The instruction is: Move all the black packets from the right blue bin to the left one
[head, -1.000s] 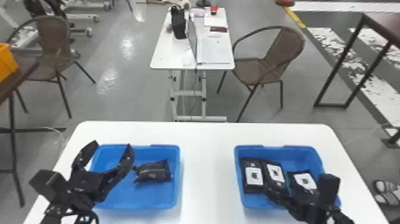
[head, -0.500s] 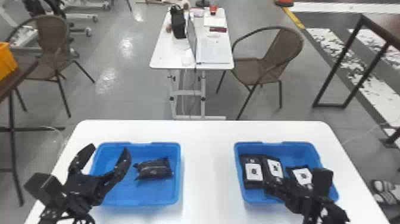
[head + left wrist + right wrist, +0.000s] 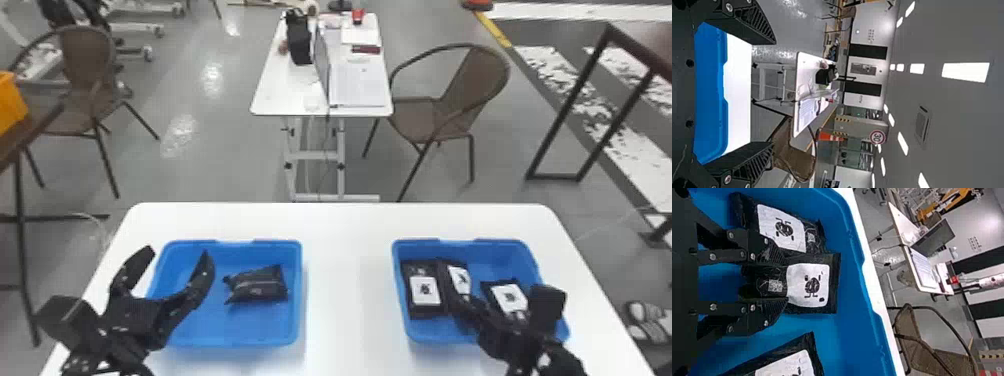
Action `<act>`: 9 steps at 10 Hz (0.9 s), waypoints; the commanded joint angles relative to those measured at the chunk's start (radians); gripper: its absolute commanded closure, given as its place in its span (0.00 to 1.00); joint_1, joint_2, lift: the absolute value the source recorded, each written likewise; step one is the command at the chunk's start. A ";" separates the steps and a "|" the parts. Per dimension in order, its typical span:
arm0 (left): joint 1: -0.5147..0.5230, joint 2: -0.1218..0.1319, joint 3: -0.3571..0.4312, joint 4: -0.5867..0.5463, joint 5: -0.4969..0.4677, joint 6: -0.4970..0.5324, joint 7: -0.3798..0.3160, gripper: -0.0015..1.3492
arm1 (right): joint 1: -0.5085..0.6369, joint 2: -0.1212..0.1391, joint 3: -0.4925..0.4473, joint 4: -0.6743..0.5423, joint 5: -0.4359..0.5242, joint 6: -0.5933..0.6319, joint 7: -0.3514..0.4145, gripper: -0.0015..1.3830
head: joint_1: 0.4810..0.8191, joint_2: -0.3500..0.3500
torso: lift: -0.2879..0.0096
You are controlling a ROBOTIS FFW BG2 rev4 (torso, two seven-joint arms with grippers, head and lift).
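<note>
Presently left bin (image 3: pixel 200 325) holds one packet (image 3: pixel 257 285), left fingers (image 3: pixel 202 280) spread; right bin (image 3: pixel 480 250) three, right fingers (image 3: pixel 466 307) pinching middle packet (image 3: pixel 459 280).

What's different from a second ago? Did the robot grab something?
The right hand squeezed the middle packet in the right bin; its label looks narrower. The open left hand moved slightly left and toward the robot. Both bins and the other packets stayed put.
</note>
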 commanded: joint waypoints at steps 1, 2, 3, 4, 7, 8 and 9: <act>0.000 -0.003 0.002 0.000 -0.001 0.001 0.000 0.09 | 0.054 0.016 0.013 -0.111 -0.026 0.018 -0.036 0.93 | 0.63 0.49 | 0.97; 0.000 -0.003 0.000 0.002 -0.002 -0.001 0.000 0.09 | 0.087 0.021 0.027 -0.175 -0.054 0.019 -0.058 0.93 | 0.63 0.50 | 0.97; 0.000 -0.003 0.000 0.002 0.001 -0.004 0.000 0.09 | 0.123 0.021 0.047 -0.252 -0.074 0.023 -0.079 0.93 | 0.63 0.50 | 0.97; -0.001 -0.003 -0.001 0.002 0.007 -0.010 0.000 0.09 | 0.155 0.017 0.079 -0.330 -0.106 0.027 -0.078 0.93 | 0.63 0.51 | 0.97; -0.017 -0.003 -0.029 -0.017 0.096 0.038 0.000 0.08 | 0.101 -0.067 0.278 -0.487 -0.094 0.024 0.031 0.93 | 0.63 0.61 | 0.97; -0.029 -0.003 -0.036 -0.049 0.118 0.085 0.000 0.08 | 0.040 -0.079 0.340 -0.499 -0.062 0.039 0.076 0.93 | 0.63 0.67 | 0.97; -0.044 -0.003 -0.050 -0.075 0.160 0.150 0.000 0.08 | -0.023 -0.073 0.389 -0.499 -0.020 0.067 0.120 0.93 | 0.63 0.70 | 0.97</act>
